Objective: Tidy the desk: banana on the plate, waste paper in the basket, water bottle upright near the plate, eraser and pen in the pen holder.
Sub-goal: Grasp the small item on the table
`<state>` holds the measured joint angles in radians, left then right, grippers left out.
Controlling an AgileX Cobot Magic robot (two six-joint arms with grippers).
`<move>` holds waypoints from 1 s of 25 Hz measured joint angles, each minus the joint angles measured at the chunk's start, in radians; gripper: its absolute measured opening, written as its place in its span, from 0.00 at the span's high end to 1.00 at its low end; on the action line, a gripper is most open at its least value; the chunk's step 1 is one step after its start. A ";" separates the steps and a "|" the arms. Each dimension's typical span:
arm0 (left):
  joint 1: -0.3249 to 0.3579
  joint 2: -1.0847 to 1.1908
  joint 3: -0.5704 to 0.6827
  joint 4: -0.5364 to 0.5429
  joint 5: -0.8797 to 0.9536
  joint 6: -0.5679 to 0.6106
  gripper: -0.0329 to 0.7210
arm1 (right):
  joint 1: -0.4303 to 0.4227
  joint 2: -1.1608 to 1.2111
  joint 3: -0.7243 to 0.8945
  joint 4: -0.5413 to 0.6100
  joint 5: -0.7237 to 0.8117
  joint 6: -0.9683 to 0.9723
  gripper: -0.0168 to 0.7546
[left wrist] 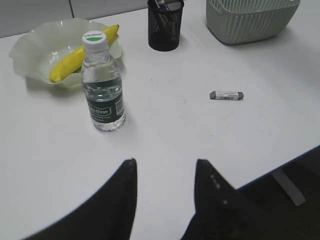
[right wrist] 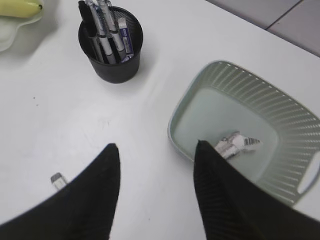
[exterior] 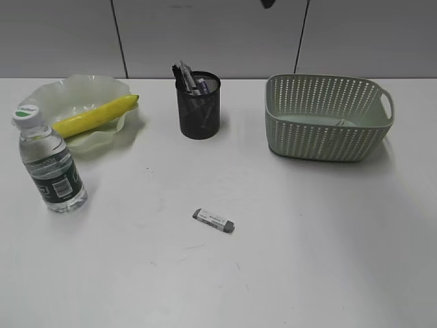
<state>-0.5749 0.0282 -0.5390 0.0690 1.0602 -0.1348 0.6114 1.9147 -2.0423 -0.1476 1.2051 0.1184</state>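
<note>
Only the eraser [exterior: 214,220] remains loose on the table [exterior: 307,260], in front of the pen holder [exterior: 199,106]. Both grippers' fingers [left wrist: 125,185] [right wrist: 107,172] are only partly open, empty; either should straddle the eraser's narrow sides.

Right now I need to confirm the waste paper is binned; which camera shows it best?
The right wrist view: it looks down into the basket, with the waste paper lying on its floor. The exterior view shows only a sliver over the rim. The left wrist view shows the basket's outer wall only.
</note>
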 joint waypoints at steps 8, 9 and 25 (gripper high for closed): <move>0.000 0.000 0.000 0.000 0.000 0.000 0.57 | 0.000 -0.484 0.540 -0.009 0.003 -0.010 0.51; 0.000 0.000 0.000 0.000 0.000 0.000 0.57 | 0.000 -0.551 0.605 -0.010 0.004 -0.011 0.52; 0.000 0.020 -0.003 -0.001 -0.009 0.000 0.57 | 0.000 -1.515 1.397 -0.010 -0.049 -0.011 0.54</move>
<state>-0.5749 0.0478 -0.5417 0.0681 1.0514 -0.1348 0.6114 0.3996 -0.6448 -0.1573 1.1561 0.1073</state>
